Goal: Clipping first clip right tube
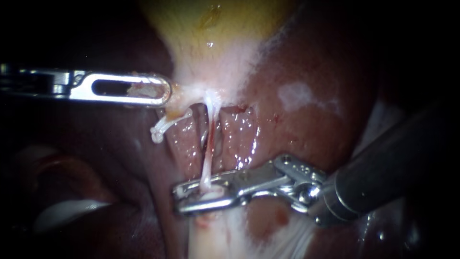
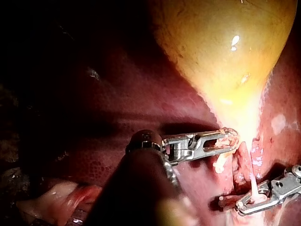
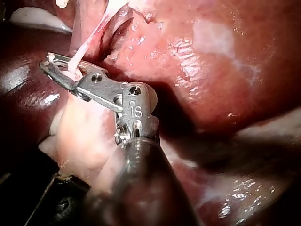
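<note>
Claw of the right instrument [image 1: 178,199], endoscope view: nearly together, its tips meeting just past the right tube [image 1: 209,144], which is pinched between the two halves low on its length. That tube is a thin white strand running from the pale narrow end of the gallbladder [image 1: 211,29] down across the liver [image 1: 306,124] into the claw. Claw of the left instrument [image 1: 167,91]: clamped on pale tissue at the gallbladder's narrow end, with tissue showing through its slotted side. A short curled white strand [image 1: 165,125] hangs just below it.

Left wrist view: left instrument [image 2: 233,140] is closed on a shred of tissue at the tapering end of the gallbladder [image 2: 225,56]. The right instrument [image 2: 240,206] lies beyond and to one side, with the right tube [image 2: 254,188] entering its claw.

Right wrist view: right instrument [image 3: 47,63] has its claw almost closed. The right tube [image 3: 87,44] is gripped near the tips, with the liver [image 3: 188,70] beside it.
</note>
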`<action>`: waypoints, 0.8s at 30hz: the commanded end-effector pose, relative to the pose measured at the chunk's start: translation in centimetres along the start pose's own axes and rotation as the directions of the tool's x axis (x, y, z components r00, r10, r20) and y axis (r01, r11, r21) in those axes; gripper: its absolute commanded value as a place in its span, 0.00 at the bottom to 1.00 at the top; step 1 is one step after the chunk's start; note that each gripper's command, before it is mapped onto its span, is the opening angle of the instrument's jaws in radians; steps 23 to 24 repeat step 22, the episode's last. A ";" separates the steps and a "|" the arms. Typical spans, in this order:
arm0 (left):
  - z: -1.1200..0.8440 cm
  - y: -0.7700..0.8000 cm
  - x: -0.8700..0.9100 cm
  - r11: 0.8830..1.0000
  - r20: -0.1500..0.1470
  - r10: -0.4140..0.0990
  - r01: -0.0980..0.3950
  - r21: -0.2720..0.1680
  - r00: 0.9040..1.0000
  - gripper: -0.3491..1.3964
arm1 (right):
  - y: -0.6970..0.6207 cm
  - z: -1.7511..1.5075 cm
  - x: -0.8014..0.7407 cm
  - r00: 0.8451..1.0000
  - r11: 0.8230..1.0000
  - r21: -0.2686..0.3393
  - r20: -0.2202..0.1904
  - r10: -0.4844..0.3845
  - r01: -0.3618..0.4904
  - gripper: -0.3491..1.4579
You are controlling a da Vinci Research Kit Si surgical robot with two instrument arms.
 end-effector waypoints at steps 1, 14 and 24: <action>0.00 0.00 0.00 1.000 0.000 0.000 0.000 0.000 1.000 0.00 | 0.01 -0.01 0.00 1.000 1.000 -0.006 0.017 -0.002 0.002 0.00; -0.01 0.00 0.00 1.000 0.000 0.000 0.000 0.000 1.000 0.00 | 0.03 -0.03 -0.01 0.999 1.000 -0.012 0.037 0.000 0.001 0.00; 0.00 0.02 0.01 1.000 0.000 0.007 -0.007 0.000 1.000 0.00 | 0.03 -0.04 -0.01 0.999 1.000 -0.012 0.037 0.000 0.001 0.00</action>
